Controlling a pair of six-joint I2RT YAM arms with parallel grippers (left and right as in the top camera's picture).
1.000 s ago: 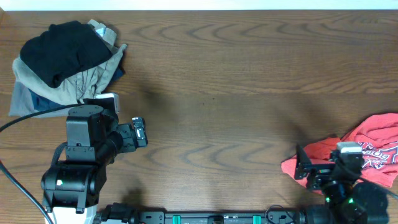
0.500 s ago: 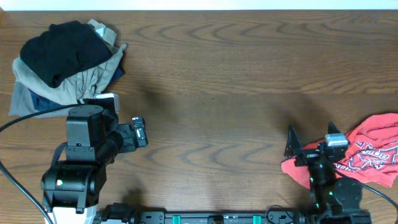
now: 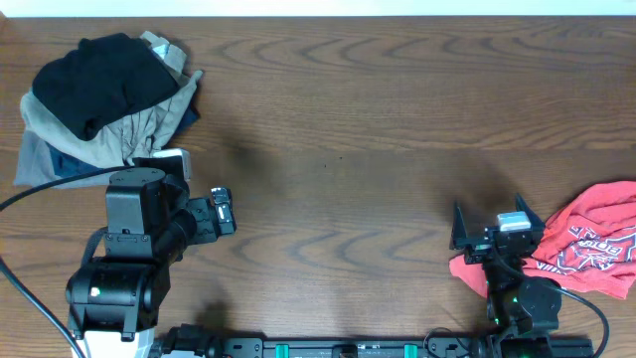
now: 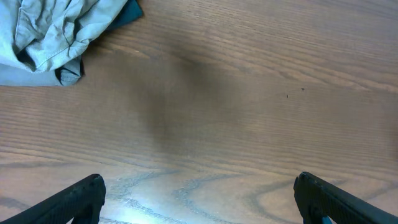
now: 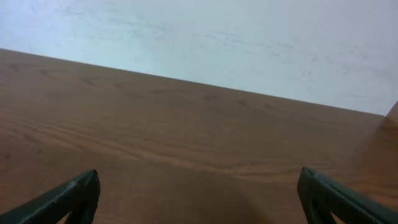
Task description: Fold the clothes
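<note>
A heap of clothes lies at the table's far left: a black garment (image 3: 99, 80) on top of a khaki one (image 3: 139, 129) and a blue one (image 3: 45, 164). The khaki edge also shows in the left wrist view (image 4: 50, 31). A crumpled red printed tee (image 3: 586, 249) lies at the right front. My left gripper (image 3: 224, 211) is open and empty, just below the heap. My right gripper (image 3: 492, 227) is open and empty, at the red tee's left edge, pointing away over bare wood. The tee is hidden in the right wrist view.
The wooden table (image 3: 348, 149) stretches between the heap and the red tee. A pale wall (image 5: 217, 37) stands beyond the table's far edge. The arm bases sit along the front edge.
My right arm has swung left from over the red tee and its fingers have stayed open. The left arm and the clothes have not moved.
</note>
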